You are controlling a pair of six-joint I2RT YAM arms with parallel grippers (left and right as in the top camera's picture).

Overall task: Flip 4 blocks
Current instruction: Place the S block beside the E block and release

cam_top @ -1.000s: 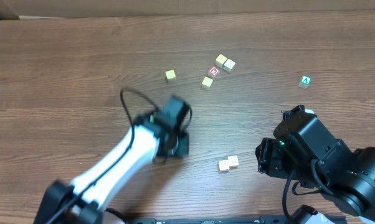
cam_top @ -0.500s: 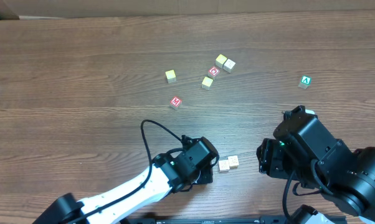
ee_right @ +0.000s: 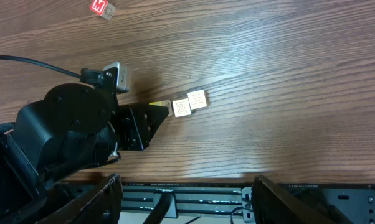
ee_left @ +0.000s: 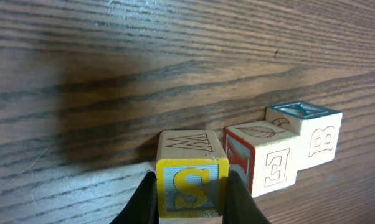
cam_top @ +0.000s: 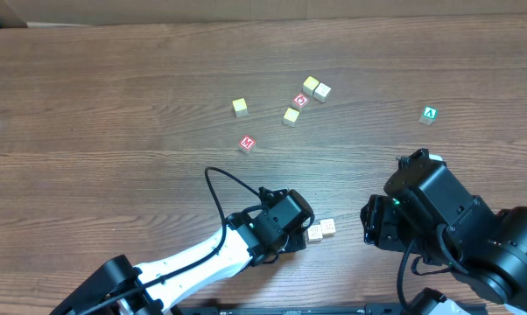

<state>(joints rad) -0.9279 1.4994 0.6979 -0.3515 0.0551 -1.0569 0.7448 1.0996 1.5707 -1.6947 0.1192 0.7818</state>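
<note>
My left gripper (ee_left: 192,200) is shut on a wooden block with a yellow face and an "S" (ee_left: 192,185). This block stands in a row with two cream blocks, one printed "S" (ee_left: 260,165) and one printed "B" (ee_left: 307,134). From overhead, the left gripper (cam_top: 302,231) is at the table's front, touching the cream pair (cam_top: 320,230), and it hides the held block. The red "M" block (cam_top: 247,143) lies alone at mid-table. A yellow-green block (cam_top: 239,106) lies farther back. My right gripper (ee_right: 187,202) stands open and empty at the front right, apart from all the blocks.
A cluster at the back holds a red "O" cube (cam_top: 300,101), two yellowish cubes (cam_top: 291,115) (cam_top: 310,85) and a cream one (cam_top: 322,91). A green "A" cube (cam_top: 430,114) lies far right. The left arm's cable (cam_top: 218,188) loops over the table.
The left arm swung from mid-table to the front and brought its block up against the cream pair. The red "M" block, hidden a second ago, now shows. The right arm has not moved.
</note>
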